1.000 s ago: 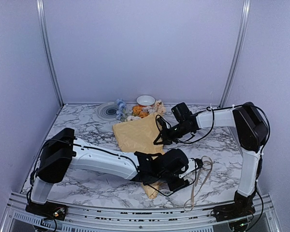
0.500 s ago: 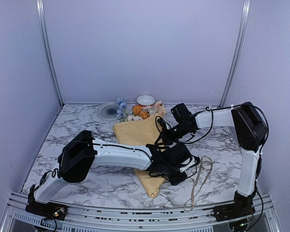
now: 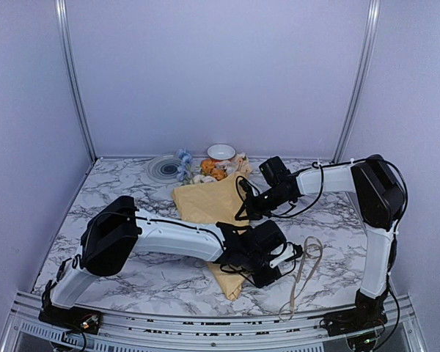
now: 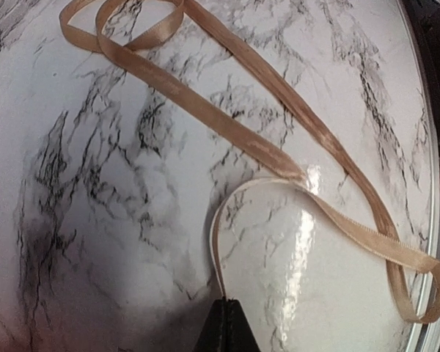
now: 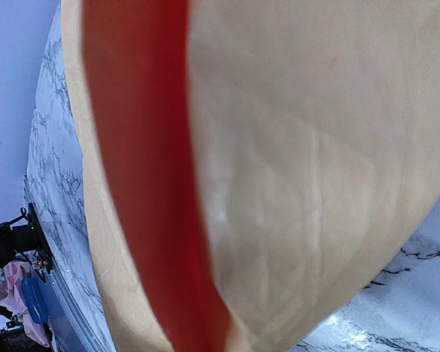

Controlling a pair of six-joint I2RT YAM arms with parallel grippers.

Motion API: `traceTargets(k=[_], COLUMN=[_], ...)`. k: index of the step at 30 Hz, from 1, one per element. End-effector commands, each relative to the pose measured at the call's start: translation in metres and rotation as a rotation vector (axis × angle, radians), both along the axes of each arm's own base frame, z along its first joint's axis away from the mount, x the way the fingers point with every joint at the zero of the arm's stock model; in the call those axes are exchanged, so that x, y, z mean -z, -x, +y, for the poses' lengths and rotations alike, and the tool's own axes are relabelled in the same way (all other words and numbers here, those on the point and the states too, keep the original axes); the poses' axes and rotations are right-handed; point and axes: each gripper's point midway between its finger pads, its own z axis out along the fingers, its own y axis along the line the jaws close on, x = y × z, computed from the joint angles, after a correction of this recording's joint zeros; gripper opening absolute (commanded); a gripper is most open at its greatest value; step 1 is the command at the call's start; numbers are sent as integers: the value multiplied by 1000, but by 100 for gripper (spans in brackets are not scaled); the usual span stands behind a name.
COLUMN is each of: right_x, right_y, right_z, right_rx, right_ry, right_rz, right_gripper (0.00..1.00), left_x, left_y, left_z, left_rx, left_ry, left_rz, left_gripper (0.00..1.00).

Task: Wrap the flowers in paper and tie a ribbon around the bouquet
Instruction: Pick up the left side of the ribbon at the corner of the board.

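Looks like we're at the tying step: the bouquet [image 3: 205, 205] is already rolled into a cone on the marble table [image 4: 95, 220], with the flowers [image 3: 213, 170] poking out at the end far from both hands. The left gripper [image 4: 224, 326] has its fingers pressed together and seems to be pinching the very end of the ribbon [image 4: 264, 150]. From those tips the strand curls up and away, then runs off in long loose loops flat on the table ahead of the hand. The narrow tail of the cone sits just beside that wrist, on its inner side. The right gripper [image 3: 244, 210] is closed too, right at the side edge of the paper [image 5: 301, 147]. Its own camera shows mostly tan and orange sheet up close, so I can't tell if it's nipping the fold or just pressing on it. Next move, I'd guess: lift the ribbon end and carry it over to the cone's neck, then get it underneath and around. Tricky part is that the ribbon is thin and slippery, and the wrap may spring open if the right hand lets go.
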Motion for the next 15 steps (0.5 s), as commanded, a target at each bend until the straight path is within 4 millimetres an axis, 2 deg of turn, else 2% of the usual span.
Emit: traceTargets(k=[1, 2, 7, 11, 13, 15], right_x=[-15, -15, -12, -12, -16, -21], right_y=[-14, -14, -14, -12, -13, -13], right_z=[2, 1, 2, 2, 3, 4], right_rx=[13, 13, 17, 15, 15, 14], right_ry=[-15, -15, -17, -23, -30, -36], right_rz=[-49, -48, -43, -35, -36, -36], right_gripper=[0, 0, 0, 0, 0, 0], left_x=[12, 5, -1, -12, -11, 0], left_y=[27, 31, 50, 87, 111, 122], left_z=[36, 36, 39, 43, 57, 82], left_rx=[-12, -7, 18, 129, 206, 213], left_ry=[-98, -79, -56, -41, -59, -109], left_rz=[-2, -15, -41, -8, -3, 0], left_gripper=[0, 0, 0, 0, 0, 0])
